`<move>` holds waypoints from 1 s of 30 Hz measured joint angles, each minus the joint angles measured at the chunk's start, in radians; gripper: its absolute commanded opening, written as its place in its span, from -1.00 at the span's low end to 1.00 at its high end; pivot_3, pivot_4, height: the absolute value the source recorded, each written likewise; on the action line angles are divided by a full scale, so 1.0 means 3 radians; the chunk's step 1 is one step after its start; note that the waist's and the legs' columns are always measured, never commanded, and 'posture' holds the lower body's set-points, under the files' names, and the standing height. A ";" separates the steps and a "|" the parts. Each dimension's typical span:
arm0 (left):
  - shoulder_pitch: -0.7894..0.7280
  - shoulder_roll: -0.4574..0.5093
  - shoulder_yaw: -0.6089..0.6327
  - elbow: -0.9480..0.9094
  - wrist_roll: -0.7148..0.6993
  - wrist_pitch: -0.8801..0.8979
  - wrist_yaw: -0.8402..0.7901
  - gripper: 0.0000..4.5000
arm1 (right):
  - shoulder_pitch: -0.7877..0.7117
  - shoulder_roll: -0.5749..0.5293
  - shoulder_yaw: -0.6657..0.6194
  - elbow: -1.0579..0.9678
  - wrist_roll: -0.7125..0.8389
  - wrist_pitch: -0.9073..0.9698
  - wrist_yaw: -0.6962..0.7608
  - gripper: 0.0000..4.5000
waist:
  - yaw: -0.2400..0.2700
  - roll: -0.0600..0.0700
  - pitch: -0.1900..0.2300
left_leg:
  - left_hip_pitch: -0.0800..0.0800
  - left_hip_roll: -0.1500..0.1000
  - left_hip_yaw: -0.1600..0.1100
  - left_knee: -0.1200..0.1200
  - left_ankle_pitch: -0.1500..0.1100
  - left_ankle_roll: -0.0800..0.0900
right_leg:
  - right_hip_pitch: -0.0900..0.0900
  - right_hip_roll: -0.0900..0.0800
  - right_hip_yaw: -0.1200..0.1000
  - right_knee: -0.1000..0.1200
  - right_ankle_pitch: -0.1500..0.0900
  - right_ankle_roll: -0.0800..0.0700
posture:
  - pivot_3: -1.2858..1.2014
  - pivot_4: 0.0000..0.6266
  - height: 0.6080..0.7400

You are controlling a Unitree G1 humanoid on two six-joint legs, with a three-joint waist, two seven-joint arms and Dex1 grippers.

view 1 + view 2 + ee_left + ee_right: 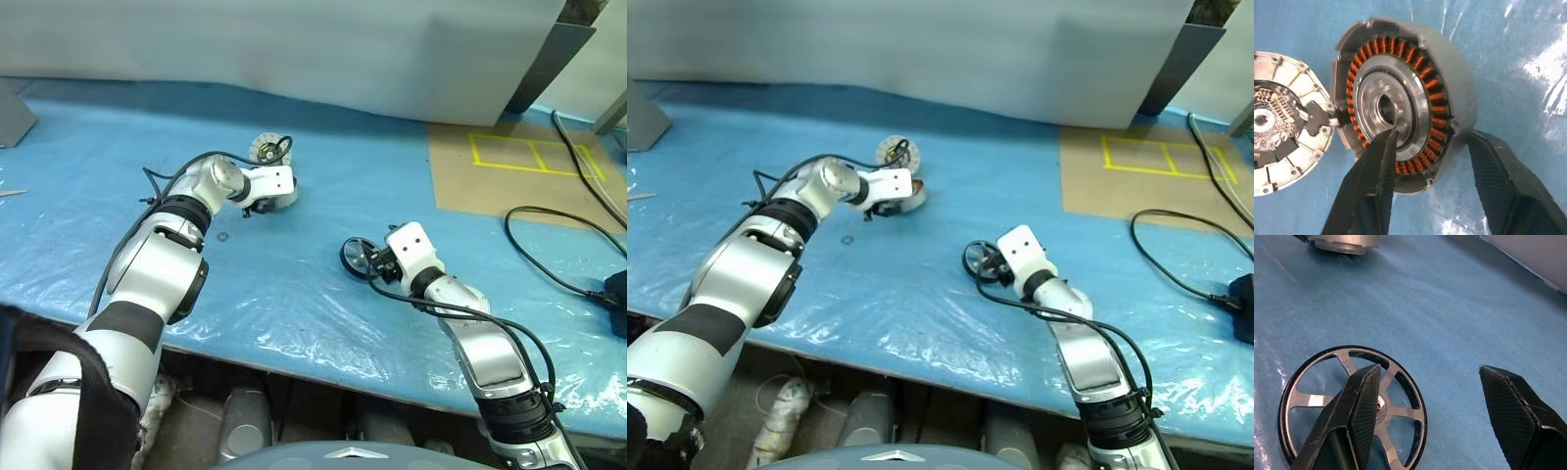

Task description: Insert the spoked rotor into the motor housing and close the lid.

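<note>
Blue plastic sheeting [294, 284] covers the table, and on it, toward the far side, sits the motor housing [1400, 105], a grey metal puck with a ring of copper windings around a silver centre. The left gripper [1432, 161] reaches down over it: one black finger lies across the open face with its tip near the centre hole, the other stands outside the grey wall, so the jaws straddle one side of the housing without plainly clamping it. Just beside the housing, on its far side, lies the lid [1283, 132], inner face up, with pale ribs and a small circuit board in the middle; a short wire runs between lid and housing. Nearer the table's front edge, well apart from the housing, the spoked rotor [1312, 401] stands tilted on the sheeting, dark rim around silver spokes. The right gripper [1435, 396] hovers over it with fingers spread wide, one above the hub, the other off past the rim. A black cable [558, 250] trails over the table's right side near a brown board [490, 181] marked with yellow tape.
</note>
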 measured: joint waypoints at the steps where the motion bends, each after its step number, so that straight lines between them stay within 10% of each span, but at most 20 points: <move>1: 0.0000 0.0009 0.0001 -0.0007 -0.0001 -0.0008 -0.0018 -0.31 | -0.0024 0.0000 -0.0006 0.0000 0.0010 -0.0001 0.0007 0.50 | -0.0006 0.0001 0.0000 | 0.0001 0.0000 0.0001 -0.0002 0.0000 0.0000 | -0.0001 0.0000 0.0001 0.0000 0.0000 0.0000 | 0.03 -0.52 1.00; 13: 0.0051 0.0060 0.0032 -0.0066 -0.0066 -0.0160 -0.0168 -0.31 | -0.0167 0.0111 -0.0387 0.0000 0.0333 0.0162 0.0026 0.50 | -0.0015 0.0012 -0.0007 | 0.0002 -0.0003 0.0002 -0.0025 0.0002 0.0002 | -0.0005 0.0001 0.0002 -0.0011 -0.0001 0.0000 | 0.03 -0.52 1.00; 30: 0.1087 0.0428 0.0194 -0.1423 -0.0884 -0.1745 -0.1893 -0.31 | -0.0454 -0.0124 -0.0589 0.0037 0.0483 0.0265 0.0167 0.50 | -0.0022 0.0021 -0.0013 | 0.0013 0.0002 0.0002 -0.0063 0.0000 -0.0002 | -0.0007 0.0012 -0.0004 -0.0011 -0.0012 0.0008 | 0.03 -0.52 1.00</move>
